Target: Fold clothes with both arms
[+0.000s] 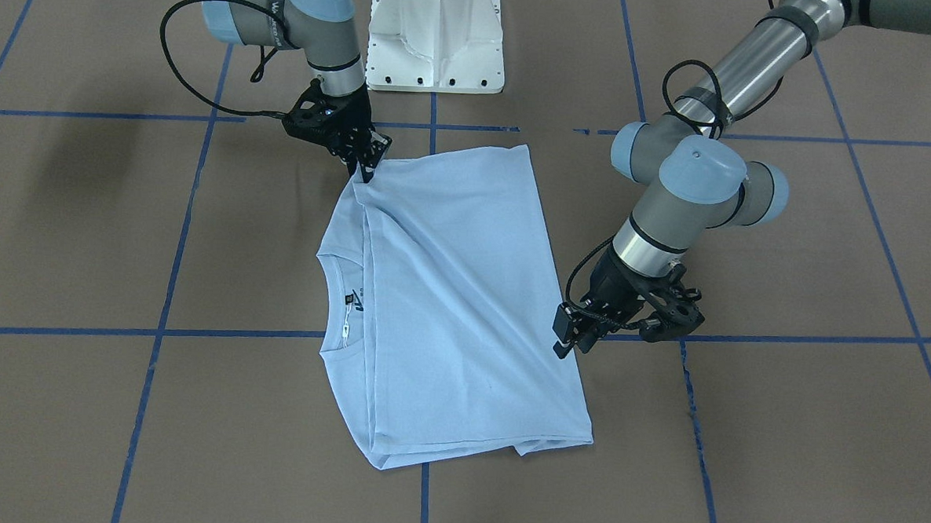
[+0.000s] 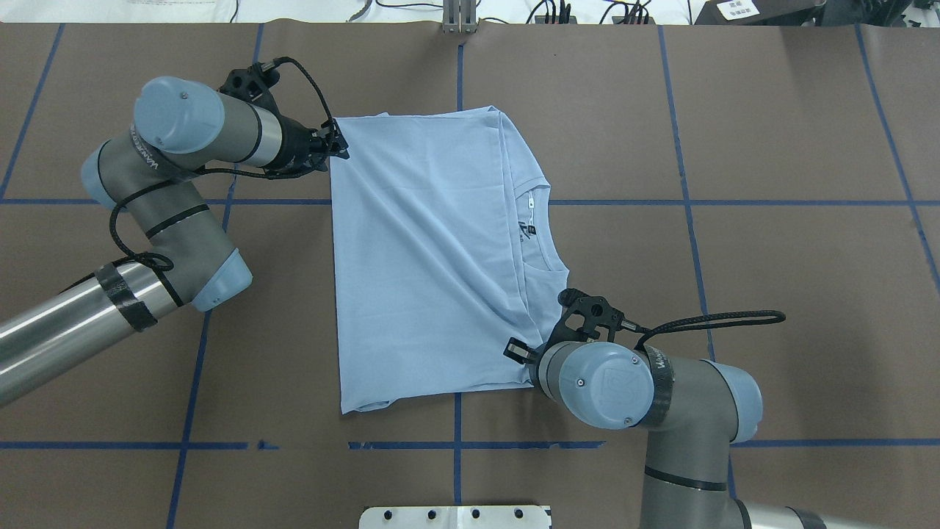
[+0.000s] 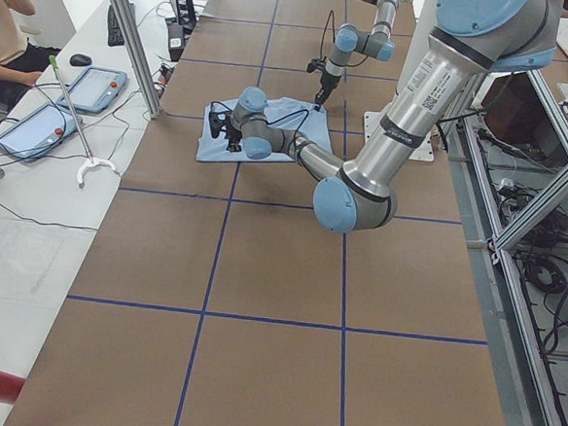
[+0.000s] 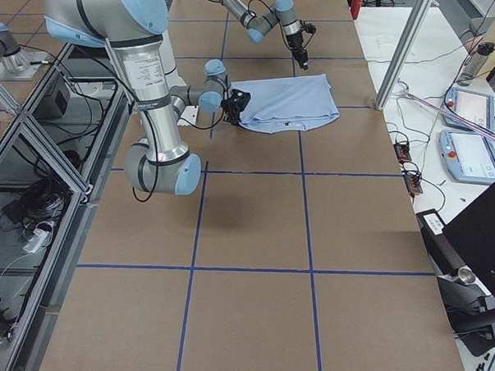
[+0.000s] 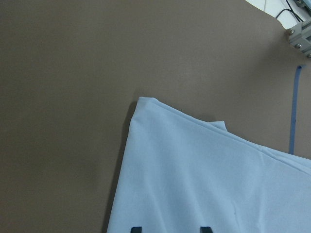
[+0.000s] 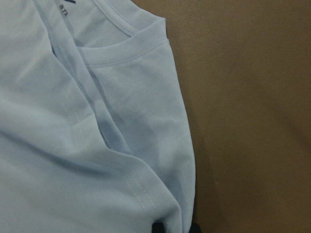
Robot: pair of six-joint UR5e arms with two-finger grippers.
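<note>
The light blue T-shirt (image 1: 464, 293) lies folded lengthwise on the brown table, also seen in the overhead view (image 2: 426, 257). Its ribbed collar (image 1: 330, 303) and dark neck label (image 1: 350, 297) show at one long side; the chest print is hidden. My right gripper (image 1: 367, 169) is closing on the shirt's corner beside the collar, with the cloth still low on the table; its wrist view shows cloth bunched between the fingertips (image 6: 158, 227). My left gripper (image 1: 564, 340) sits at the opposite long edge near a corner (image 2: 339, 145), with its fingertips (image 5: 137, 228) apart over flat cloth.
The white pedestal base (image 1: 436, 32) stands at the robot's side of the table. Blue tape lines (image 1: 156, 331) grid the brown surface. A side table with tablets (image 3: 88, 87) and a seated person (image 3: 5, 18) lie beyond the far table edge.
</note>
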